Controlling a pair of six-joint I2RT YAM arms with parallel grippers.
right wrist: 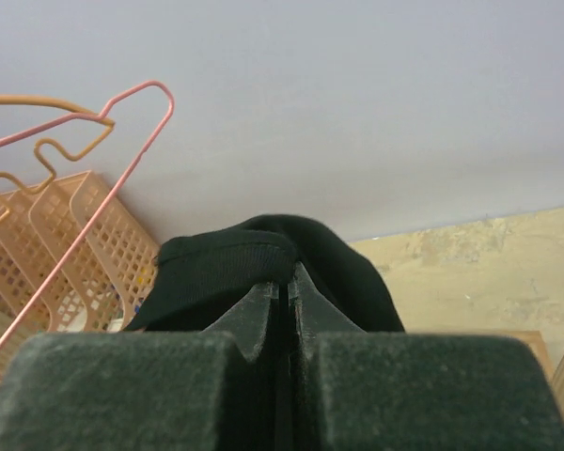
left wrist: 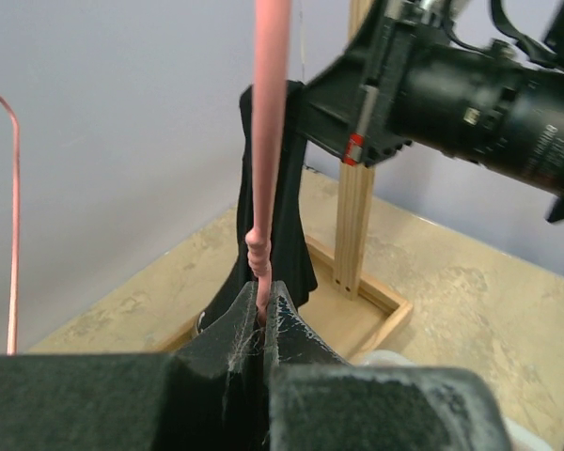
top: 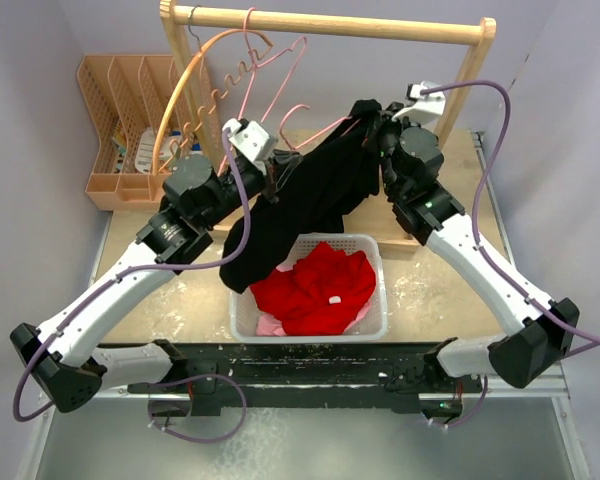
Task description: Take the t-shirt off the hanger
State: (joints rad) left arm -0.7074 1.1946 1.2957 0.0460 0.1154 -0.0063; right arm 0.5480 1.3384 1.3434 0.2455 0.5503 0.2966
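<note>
A black t-shirt (top: 315, 195) hangs between my two arms above the basket, draped on a pink hanger (top: 315, 135). My left gripper (top: 275, 178) is shut on the pink hanger's wire (left wrist: 268, 141), which rises straight up from the jaws in the left wrist view; the shirt (left wrist: 277, 197) hangs behind it. My right gripper (top: 372, 128) is shut on the shirt's ribbed collar (right wrist: 230, 263), held up near the rack's right post. Another pink hanger (right wrist: 94, 188) shows at the left of the right wrist view.
A wooden rack (top: 330, 25) stands at the back with orange and pink hangers (top: 195, 90) on its bar. A white basket (top: 375, 320) holding red clothes (top: 315, 285) sits below the shirt. An orange slotted organiser (top: 120, 120) stands at the far left.
</note>
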